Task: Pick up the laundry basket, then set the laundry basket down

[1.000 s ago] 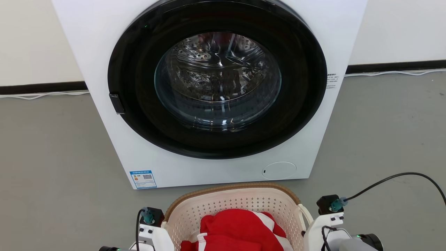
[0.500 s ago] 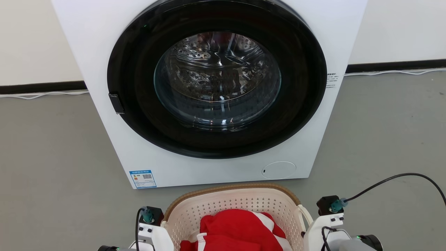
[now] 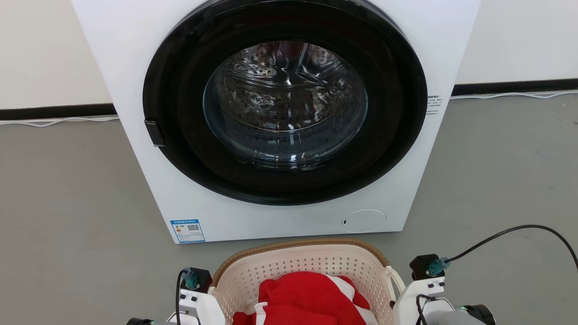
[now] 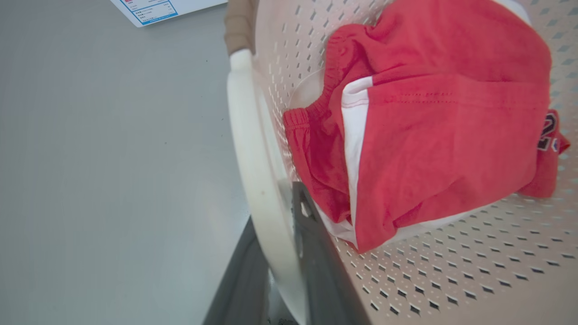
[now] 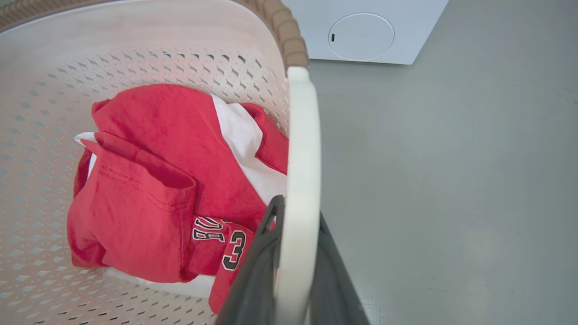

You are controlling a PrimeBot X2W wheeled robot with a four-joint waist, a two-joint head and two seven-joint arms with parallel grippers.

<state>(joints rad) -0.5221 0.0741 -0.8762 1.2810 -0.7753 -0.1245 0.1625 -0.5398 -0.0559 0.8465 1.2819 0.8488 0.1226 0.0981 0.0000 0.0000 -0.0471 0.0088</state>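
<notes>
laundry basket [image 3: 298, 261] sits near the washer [image 3: 135, 67], between the grippers: left gripper [image 4: 276, 212] and right gripper [image 5: 298, 212] each clenched on a smooth white loop handle [image 5: 302, 135]. perforated cream walls, brown woven rim.

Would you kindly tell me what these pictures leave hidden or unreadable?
Head view: laundry basket near half, cut off by the bottom edge.
Head view: washer sticker print, too small.
Right wrist view: red garment lettering, partly folded under.
Wrist views: basket underside, hidden by its walls.
</notes>
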